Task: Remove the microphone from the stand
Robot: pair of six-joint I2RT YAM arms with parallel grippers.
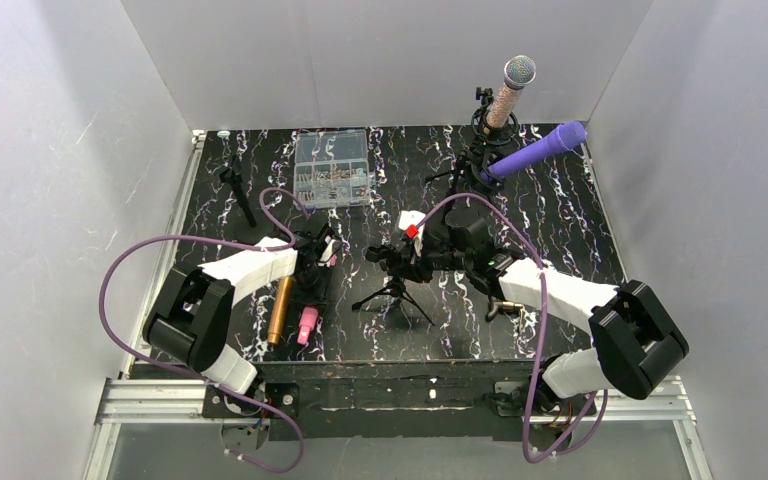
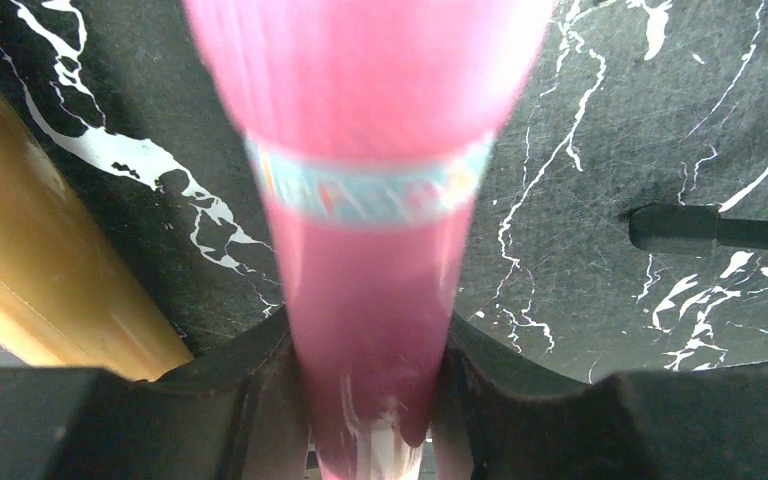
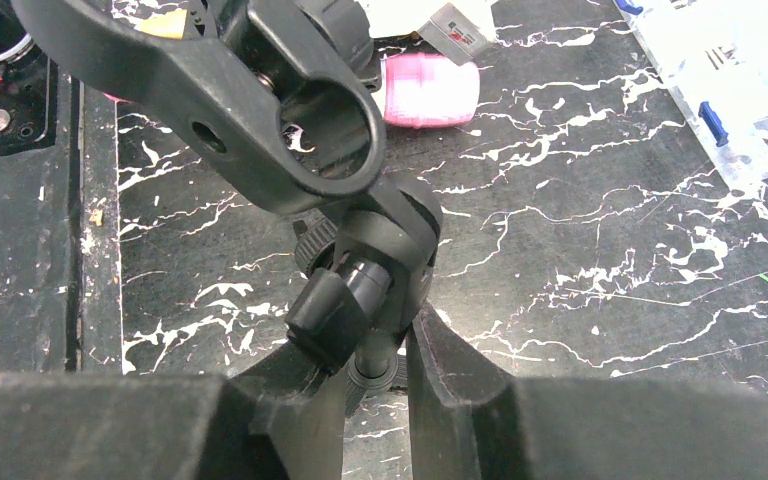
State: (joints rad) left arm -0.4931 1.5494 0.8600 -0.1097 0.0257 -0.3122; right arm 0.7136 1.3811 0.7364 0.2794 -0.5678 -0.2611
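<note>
Looking down from above onto a black marbled table (image 1: 560, 230). Clamping the left gripper (image 1: 312, 283) around a pink microphone (image 1: 308, 325) close to the near-left corner, the body pointing toward the near edge. Lying just beside a gold microphone (image 1: 280, 310), roughly parallel. Pinching a small black tripod stand (image 1: 397, 288) with the right gripper (image 1: 420, 262) about mid-table, legs spread on the surface. Also showing a second stand (image 1: 475, 150) at the far-right corner carrying a silver-headed microphone (image 1: 510, 95) and a purple microphone (image 1: 535, 150), plus a clear compartment box (image 1: 333, 168) by the far edge.

Moving to the left wrist. Squeezing the narrow shaft of the pink microphone (image 2: 370, 280) between both dark fingers (image 2: 230, 390) of the left gripper (image 2: 370, 400). Showing a glossy pink body widening toward the camera, ringed by a pale teal band with small coloured marks, all blurred by closeness. Passing the gold microphone (image 2: 50, 250) on the left. Not revealing whether the pink body is resting on the table or hanging just above it.

Moving to the right wrist. Closing the right gripper (image 3: 375, 370) on the neck of the tripod stand (image 3: 380, 240) below its swivel joint, fingers (image 3: 470, 390) pressing either side. Showing the clip (image 3: 290, 130) as a tilted black loop holding nothing, and the rounded end of the pink microphone (image 3: 430, 90) lying beyond it, apart from the clip.
</note>
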